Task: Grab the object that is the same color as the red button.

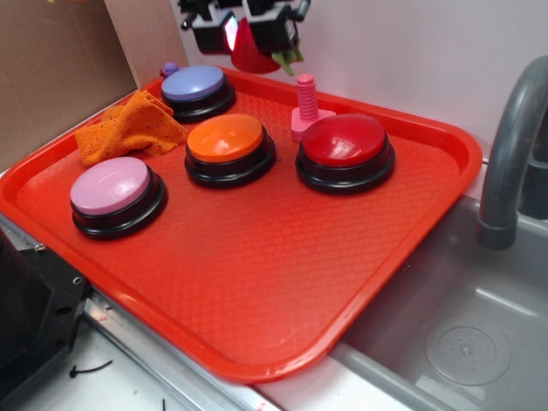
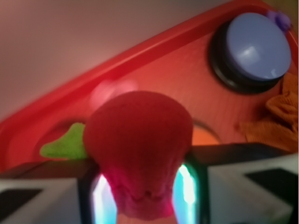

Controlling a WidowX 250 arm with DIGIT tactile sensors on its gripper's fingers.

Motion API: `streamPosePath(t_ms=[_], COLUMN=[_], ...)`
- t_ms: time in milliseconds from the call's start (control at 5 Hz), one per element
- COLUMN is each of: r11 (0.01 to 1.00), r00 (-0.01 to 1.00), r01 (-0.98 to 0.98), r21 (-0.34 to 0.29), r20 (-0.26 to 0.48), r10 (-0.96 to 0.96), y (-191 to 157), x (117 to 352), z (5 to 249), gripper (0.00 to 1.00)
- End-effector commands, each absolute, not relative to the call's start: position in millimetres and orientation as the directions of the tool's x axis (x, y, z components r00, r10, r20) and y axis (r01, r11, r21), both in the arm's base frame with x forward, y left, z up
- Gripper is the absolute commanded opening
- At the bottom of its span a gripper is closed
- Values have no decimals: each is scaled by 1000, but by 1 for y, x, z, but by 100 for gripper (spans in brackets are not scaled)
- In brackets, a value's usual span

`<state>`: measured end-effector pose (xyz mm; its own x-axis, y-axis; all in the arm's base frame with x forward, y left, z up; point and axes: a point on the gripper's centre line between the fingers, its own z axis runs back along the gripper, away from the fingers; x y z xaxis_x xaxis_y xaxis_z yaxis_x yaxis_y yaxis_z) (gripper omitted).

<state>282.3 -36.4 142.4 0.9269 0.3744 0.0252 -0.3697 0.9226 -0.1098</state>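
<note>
Exterior view: tool (image 1: 248, 38) clamps the strawberry (image 1: 250, 53) above the tray (image 1: 282, 291) holding four buttons.

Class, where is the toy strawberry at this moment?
The toy strawberry is off the tray, held in the gripper at the top of the exterior view, above the tray's far edge, up and to the left of the pink screw toy.

The exterior view is bright and evenly lit, sharp throughout — soft glare sits on the red button (image 1: 346, 142) and tray (image 1: 257, 282), with faint shadows under the buttons. The wrist view is dimmer and blurred — the strawberry (image 2: 138, 140) up close is soft and the corners smear.
</note>
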Motion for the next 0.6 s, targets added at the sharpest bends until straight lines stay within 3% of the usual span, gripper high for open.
streamPosePath(t_ms=[0,200,400], r11=[974,974,968], r00=[986,989,981], r01=[-167,-149,-192], r21=[-151,-169,-161], r20=[-12,-33,-38], r10=[168,145,189], y=[-72,-82,-77], x=[225,203,198], z=[209,212,207], gripper=[0,0,0])
